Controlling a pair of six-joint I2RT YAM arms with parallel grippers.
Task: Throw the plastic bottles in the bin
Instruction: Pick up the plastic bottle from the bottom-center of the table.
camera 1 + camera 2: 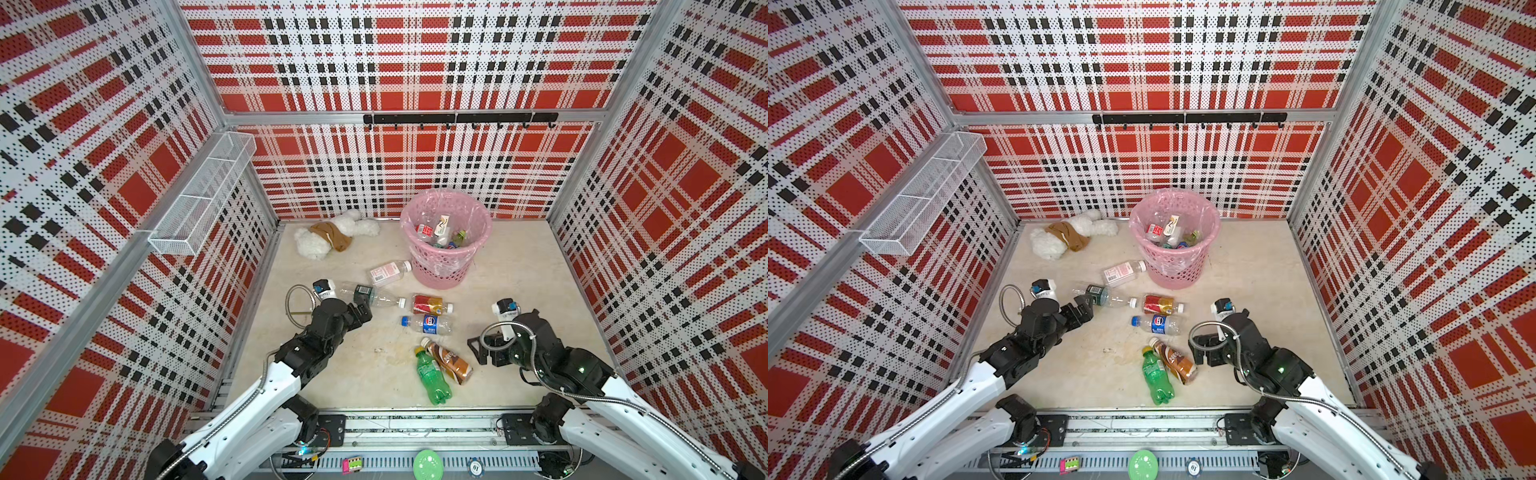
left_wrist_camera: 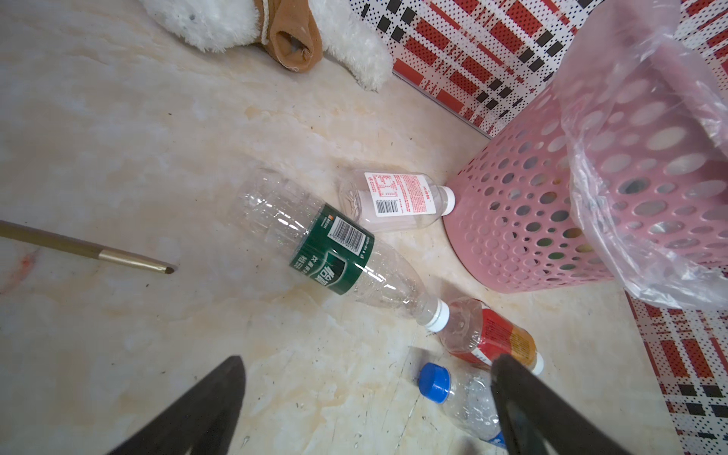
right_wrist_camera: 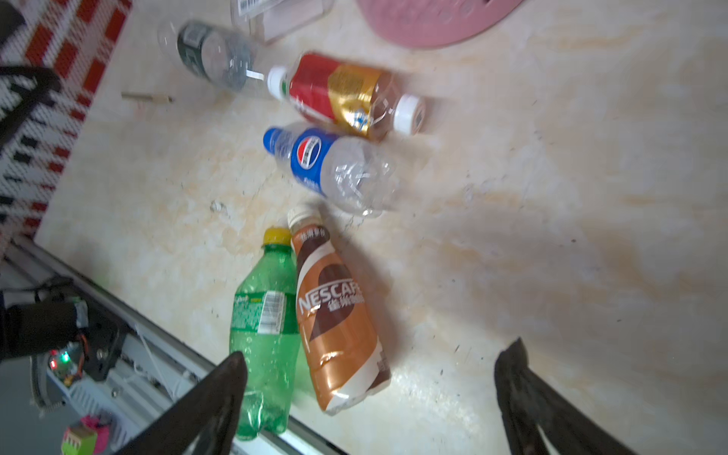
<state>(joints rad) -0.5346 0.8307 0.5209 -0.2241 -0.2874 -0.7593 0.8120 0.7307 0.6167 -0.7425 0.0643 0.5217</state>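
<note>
Both arms empty; bottles (image 1: 428, 324) lie short of the bin (image 1: 440, 266).
Farthest from the bin, the green bottle (image 1: 432, 378) and brown bottle (image 1: 451, 360) touch, with the right fingers (image 3: 520, 374) spread beside them. Nearer it, the left fingers (image 2: 220, 394), also spread, face the clear bottle (image 2: 338, 252). Best to close across its labelled middle, since its cap sits just beside the red bottle (image 2: 492, 331). A pink-label bottle (image 2: 398, 201) touches the bin's foot; a plush toy (image 1: 311, 247) lies beside the bin.

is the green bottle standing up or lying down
Lying down: the green bottle rests on its side on the table, beside the brown bottle, which also lies flat.
</note>
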